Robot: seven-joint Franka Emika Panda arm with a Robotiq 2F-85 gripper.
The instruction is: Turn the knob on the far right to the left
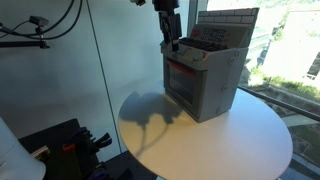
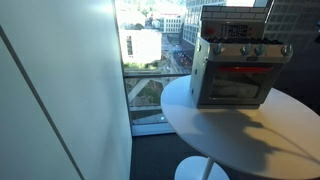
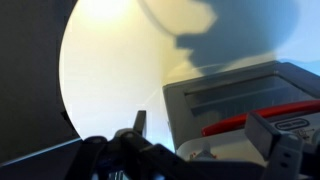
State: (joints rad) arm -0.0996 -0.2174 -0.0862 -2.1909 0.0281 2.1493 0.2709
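The arm comes down from above with its wrist vertical. The black Robotiq pincer [image 1: 171, 43] points straight down and hovers at the upper front edge of the grey box-shaped toy oven [image 1: 205, 85]. In the wrist view the pincer [image 3: 205, 135] is released, its fingers [image 3: 140, 123] standing wide apart and gripping nothing. The red bar handle [image 3: 240, 122] of the oven door runs out past the right finger in that view. A row of light blue knobs runs along the oven's front panel below the pincer. The small light blue knob on the far right [image 2: 285, 48] sits at the end of that row; how near the fingertips it is cannot be told. The oven door is closed, but it has a window. Under the pincer, the oven stands on the round white table [image 1: 230, 140].
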